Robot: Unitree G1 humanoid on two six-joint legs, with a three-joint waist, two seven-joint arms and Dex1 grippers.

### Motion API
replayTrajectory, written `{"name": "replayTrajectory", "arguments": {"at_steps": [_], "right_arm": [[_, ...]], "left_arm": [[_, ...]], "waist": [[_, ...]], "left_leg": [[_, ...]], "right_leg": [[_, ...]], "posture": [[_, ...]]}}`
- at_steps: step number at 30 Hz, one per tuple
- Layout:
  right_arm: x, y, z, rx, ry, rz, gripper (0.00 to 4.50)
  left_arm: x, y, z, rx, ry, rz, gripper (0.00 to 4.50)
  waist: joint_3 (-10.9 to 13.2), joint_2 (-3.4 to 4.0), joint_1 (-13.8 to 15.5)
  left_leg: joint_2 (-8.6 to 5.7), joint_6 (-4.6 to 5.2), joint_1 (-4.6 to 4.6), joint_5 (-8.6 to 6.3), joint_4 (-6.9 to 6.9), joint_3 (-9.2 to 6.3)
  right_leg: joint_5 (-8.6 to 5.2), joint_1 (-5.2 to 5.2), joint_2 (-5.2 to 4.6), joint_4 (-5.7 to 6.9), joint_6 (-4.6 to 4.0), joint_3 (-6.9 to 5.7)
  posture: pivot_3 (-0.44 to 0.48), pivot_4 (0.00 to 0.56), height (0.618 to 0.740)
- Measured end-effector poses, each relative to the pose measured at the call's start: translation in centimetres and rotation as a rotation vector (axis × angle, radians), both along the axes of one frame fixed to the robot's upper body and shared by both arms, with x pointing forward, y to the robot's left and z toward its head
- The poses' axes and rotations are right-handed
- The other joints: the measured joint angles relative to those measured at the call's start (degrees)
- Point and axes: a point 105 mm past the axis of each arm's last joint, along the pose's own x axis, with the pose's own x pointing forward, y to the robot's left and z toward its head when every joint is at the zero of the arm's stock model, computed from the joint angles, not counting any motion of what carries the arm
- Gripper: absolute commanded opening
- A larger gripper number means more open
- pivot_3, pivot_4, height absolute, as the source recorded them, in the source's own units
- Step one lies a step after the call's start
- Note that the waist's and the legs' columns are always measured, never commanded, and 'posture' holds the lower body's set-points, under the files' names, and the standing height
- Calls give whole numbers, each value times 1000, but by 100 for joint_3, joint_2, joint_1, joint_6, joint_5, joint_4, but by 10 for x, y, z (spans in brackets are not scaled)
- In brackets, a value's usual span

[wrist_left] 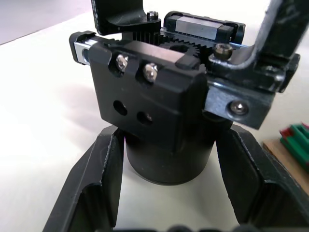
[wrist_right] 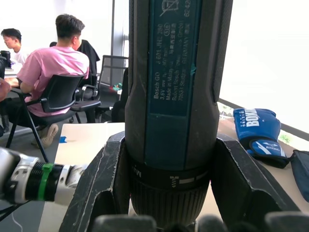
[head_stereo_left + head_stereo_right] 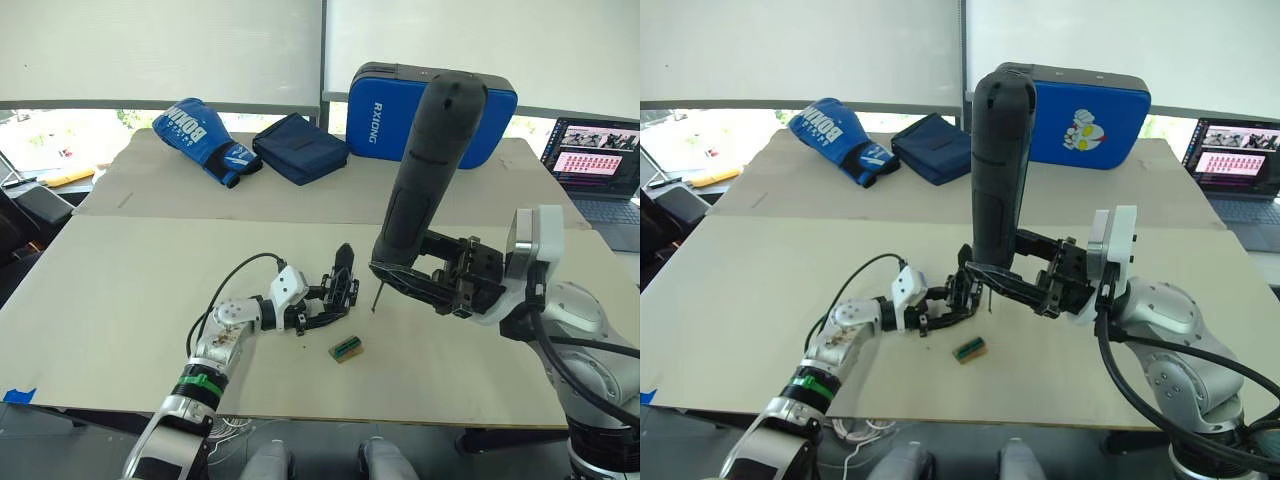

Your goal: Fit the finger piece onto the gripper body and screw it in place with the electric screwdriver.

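My left gripper (image 3: 325, 306) is shut on the round base of the gripper body (image 3: 338, 290), which rests on the table (image 3: 130, 290) in the middle. In the left wrist view my fingers (image 1: 96, 183) clamp the base, and the body (image 1: 154, 96) shows two screws and two empty holes. One pointed black finger (image 3: 345, 262) stands up from it; I cannot tell the finger piece apart from the body. My right gripper (image 3: 397, 273) is shut on the electric screwdriver (image 3: 430, 170), held upright. Its thin bit (image 3: 377, 298) points down just right of the gripper body.
A small green-and-tan block (image 3: 346, 349) lies just in front of the gripper body. At the back of the table are a blue boxing glove (image 3: 205, 135), a navy pouch (image 3: 298, 147) and a blue case (image 3: 368, 110). A laptop (image 3: 600, 160) sits far right. People (image 2: 53, 67) sit off to my left.
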Motion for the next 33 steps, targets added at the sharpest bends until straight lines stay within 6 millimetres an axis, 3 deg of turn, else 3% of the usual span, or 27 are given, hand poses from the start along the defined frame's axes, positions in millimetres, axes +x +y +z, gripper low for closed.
{"name": "replayTrajectory", "arguments": {"at_steps": [9, 13, 14, 26, 33], "right_arm": [[-1, -2, -2, -16, 7, -2, 1922], [-1, -2, -2, -15, 6, -3, 1922], [-1, -2, -2, -15, 6, -3, 1922], [-2, -2, -2, -17, 4, 0, 1922], [-2, -2, -2, -17, 4, 1, 1922]], "left_arm": [[2, 15, 0, 37, -11, -104, 2290], [2, 15, -4, 33, 11, -108, 4243], [2, 15, -3, 31, 9, -107, 4430], [-15, 8, -5, -83, 2, 22, 4430], [-11, -3, -5, -78, -13, 110, 4430]], "waist": [[1, -1, -136], [1, -1, -134], [1, -1, -128], [1, -1, -114], [1, -1, -74]], "left_leg": [[3, 0, 0, 0, -6, -1], [3, 0, -3, 0, -5, -2], [3, 0, -3, 0, -5, -2], [3, 0, -3, 0, -3, -5], [0, 0, 0, 0, 0, -4]], "right_leg": [[0, -3, 3, 0, 0, 0], [0, -5, 2, 2, 0, 0], [0, -5, 2, 2, 0, 0], [0, -5, -2, 4, 0, 1], [1, 0, -3, 4, 0, 1]], "posture": [[0, 150, 740], [0, 150, 740], [0, 150, 740], [0, 150, 740], [0, 150, 740]]}}
